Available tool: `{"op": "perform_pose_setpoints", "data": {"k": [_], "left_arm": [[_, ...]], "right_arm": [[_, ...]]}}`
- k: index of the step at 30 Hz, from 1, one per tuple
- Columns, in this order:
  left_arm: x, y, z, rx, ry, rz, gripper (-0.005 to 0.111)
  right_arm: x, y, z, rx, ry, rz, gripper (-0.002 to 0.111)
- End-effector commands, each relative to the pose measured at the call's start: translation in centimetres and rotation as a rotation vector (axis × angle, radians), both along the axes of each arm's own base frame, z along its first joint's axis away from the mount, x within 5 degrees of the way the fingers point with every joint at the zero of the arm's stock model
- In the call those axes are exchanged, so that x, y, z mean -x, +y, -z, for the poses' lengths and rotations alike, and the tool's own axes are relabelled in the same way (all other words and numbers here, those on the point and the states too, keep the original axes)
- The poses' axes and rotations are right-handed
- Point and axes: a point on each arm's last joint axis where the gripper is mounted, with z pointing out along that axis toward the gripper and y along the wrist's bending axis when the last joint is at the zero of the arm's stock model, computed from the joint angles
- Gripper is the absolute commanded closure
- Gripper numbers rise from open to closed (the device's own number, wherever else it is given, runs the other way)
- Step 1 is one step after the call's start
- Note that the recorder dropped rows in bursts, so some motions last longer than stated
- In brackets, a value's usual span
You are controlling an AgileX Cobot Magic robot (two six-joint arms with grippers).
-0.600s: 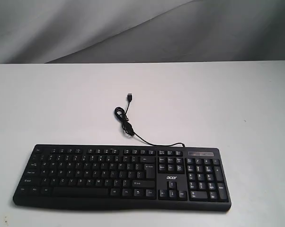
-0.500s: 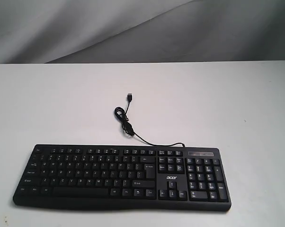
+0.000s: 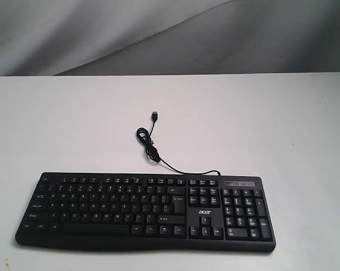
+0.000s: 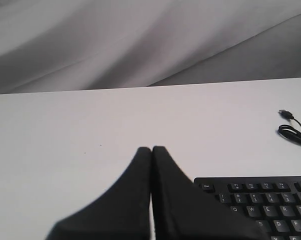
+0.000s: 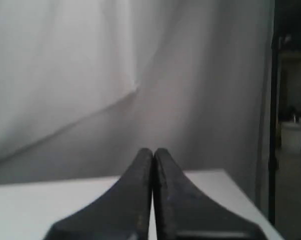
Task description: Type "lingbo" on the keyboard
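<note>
Two grippers: left gripper (image 4: 151, 148), right gripper (image 5: 153, 149), both pinched closed, empty. Keyboard (image 4: 260, 200) corner near left tips, unseen from right wrist. Risk: blunt closed tips striking neighbouring keys (image 4: 254, 210), mistyping.

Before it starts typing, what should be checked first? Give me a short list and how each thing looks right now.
1. Keyboard flat on the table, keys up: ok.
2. Letter keys uncovered: ok in the exterior view.
3. Left hand closed to a narrow tip for pressing: ok.
4. Right hand closed the same way: ok.
5. A hand above the letter L: not ok. Neither hand shows over the keyboard in the exterior view.
6. Cable connected: not ok. Its plug lies loose on the table.
</note>
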Motion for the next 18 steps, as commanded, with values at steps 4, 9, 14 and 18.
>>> {"op": "perform_pose_setpoints", "data": {"k": [4,9,14,18], "left_arm": [[0.0,0.0,0.1,0.005,-0.006,0.000,0.106],[0.0,0.0,0.1,0.005,-0.006,0.000,0.106],[0.0,0.0,0.1,0.005,-0.006,0.000,0.106],[0.0,0.0,0.1,0.005,-0.006,0.000,0.106]], "right_arm": [[0.7,0.1,-2.4,0.048,-0.282,0.006,0.108],[1.4,0.2,-3.7,0.053,-0.444,0.000,0.108],[1.8,0.5,-4.3,-0.225,-0.547,-0.152,0.108],[1.0,1.4,-4.4,-0.133,-0.406,-0.205,0.108]]}}
